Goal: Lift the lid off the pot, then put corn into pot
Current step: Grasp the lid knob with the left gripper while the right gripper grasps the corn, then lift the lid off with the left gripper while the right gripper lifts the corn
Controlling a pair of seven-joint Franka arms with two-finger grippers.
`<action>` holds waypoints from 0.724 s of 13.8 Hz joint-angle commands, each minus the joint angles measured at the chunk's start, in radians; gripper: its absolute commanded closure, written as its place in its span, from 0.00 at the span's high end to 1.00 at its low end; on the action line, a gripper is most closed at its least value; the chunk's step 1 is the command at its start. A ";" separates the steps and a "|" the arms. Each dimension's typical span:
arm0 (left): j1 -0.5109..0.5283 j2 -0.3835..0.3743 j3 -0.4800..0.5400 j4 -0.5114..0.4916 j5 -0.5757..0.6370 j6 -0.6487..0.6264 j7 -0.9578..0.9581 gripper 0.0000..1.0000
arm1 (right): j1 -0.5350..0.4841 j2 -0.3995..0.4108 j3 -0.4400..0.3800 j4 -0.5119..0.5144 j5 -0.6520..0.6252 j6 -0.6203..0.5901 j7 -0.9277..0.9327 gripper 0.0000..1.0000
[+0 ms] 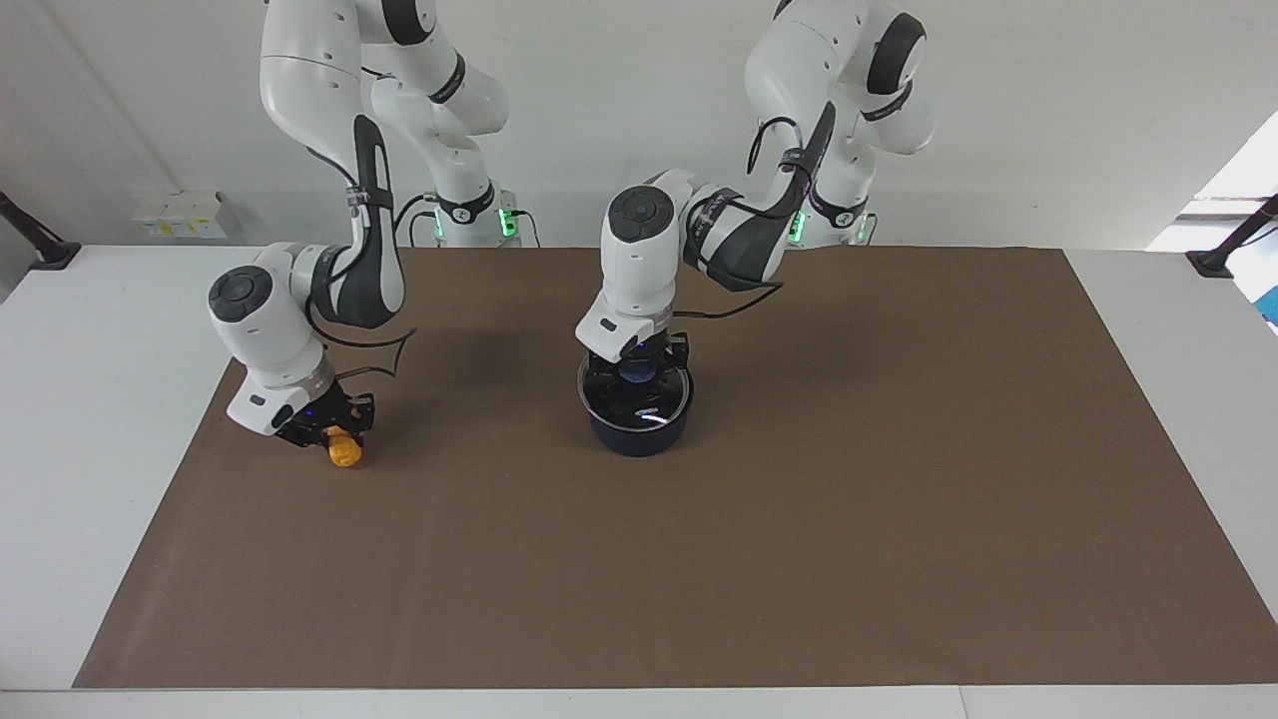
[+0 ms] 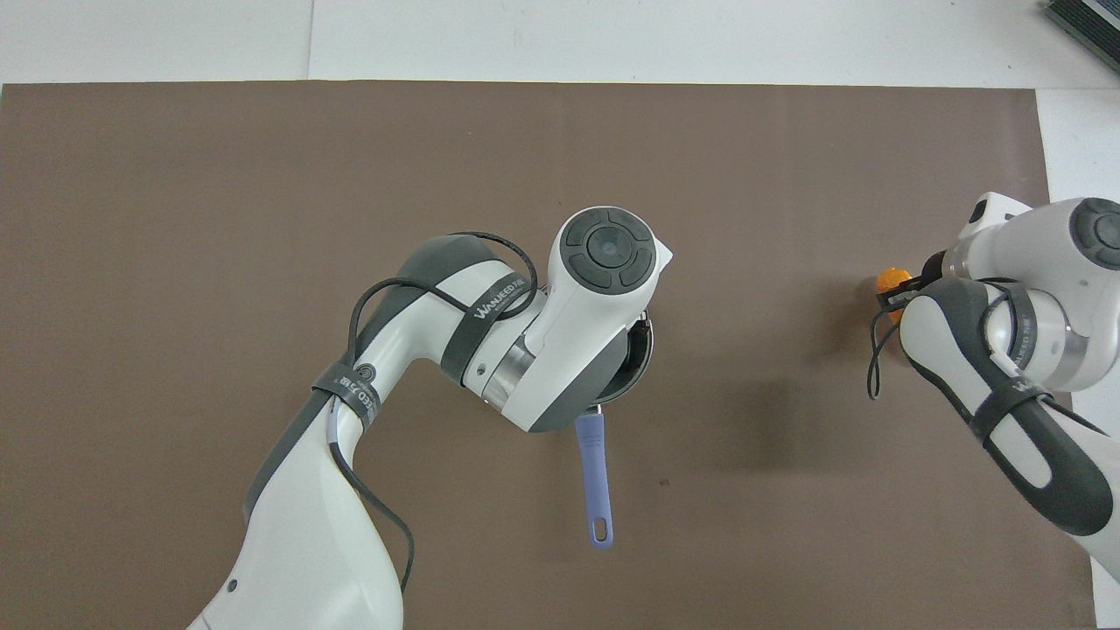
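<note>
Two views, each with occlusions: overhead, the left arm's wrist covers nearly all of the pot (image 1: 637,424) and lid (image 1: 636,391), leaving only a rim arc and the long blue handle (image 2: 595,477). In the facing view the left end effector (image 1: 637,358) sits on the lid's blue knob (image 1: 636,372), fingers straddling it; actual clamping cannot be told. Lid lies on the pot, mid-counter. The right end effector (image 1: 331,427) is down at the right arm's end of the brown mat (image 1: 799,559), closed around the corn (image 1: 343,449). White counter (image 1: 90,399), white wall.
</note>
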 commanded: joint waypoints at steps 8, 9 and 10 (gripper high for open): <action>0.080 -0.100 0.018 -0.020 0.006 -0.068 0.062 0.00 | 0.039 -0.194 0.020 0.083 0.013 -0.243 0.022 0.00; 0.100 -0.101 0.018 -0.029 0.006 -0.073 0.104 0.00 | 0.051 -0.214 0.020 0.107 0.013 -0.298 0.055 0.00; 0.124 -0.115 0.018 -0.051 0.006 -0.071 0.153 0.00 | 0.074 -0.226 0.022 0.133 0.013 -0.343 0.106 0.00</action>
